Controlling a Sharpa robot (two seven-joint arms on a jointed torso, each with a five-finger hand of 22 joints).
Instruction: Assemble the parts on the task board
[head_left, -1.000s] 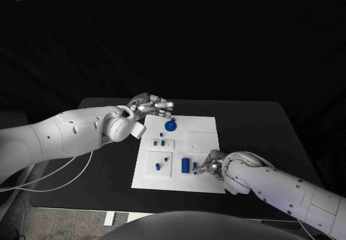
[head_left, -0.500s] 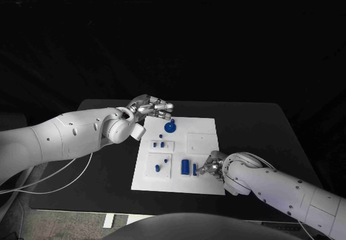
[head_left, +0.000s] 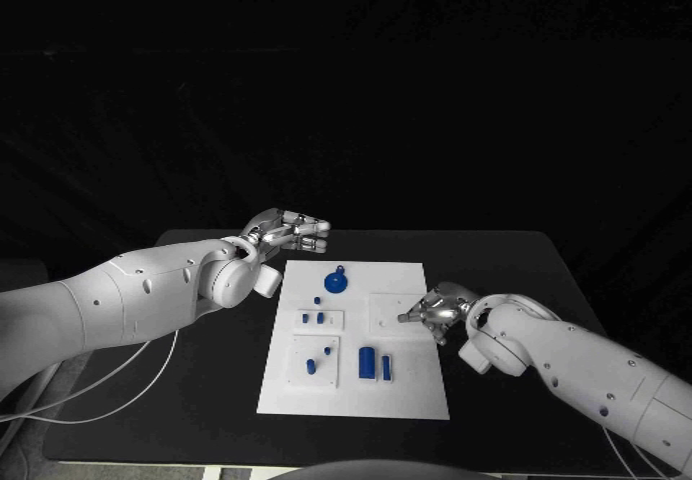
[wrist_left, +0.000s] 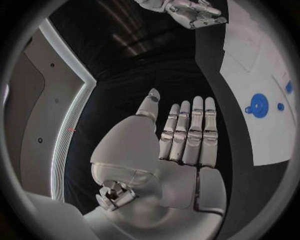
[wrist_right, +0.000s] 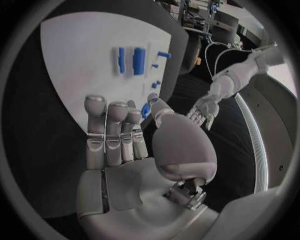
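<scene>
The white task board lies mid-table. On it are a round blue disc, small blue pegs in a raised square, and two upright blue blocks near its front. My left hand hovers off the board's far left corner, fingers straight and together, holding nothing. My right hand is at the board's right edge, beside a plain raised square. Its fingers are curled and hold nothing. In the right wrist view the blue blocks stand on the board beyond the fingertips.
The black table has bare surface on both sides of the board. A white cable trails off the table's left side under my left arm.
The camera has tilted, so the whole picture sits lower. My right hand has drawn back from the blue blocks toward the middle of the board's right edge. My left hand has drifted slightly farther from the board.
</scene>
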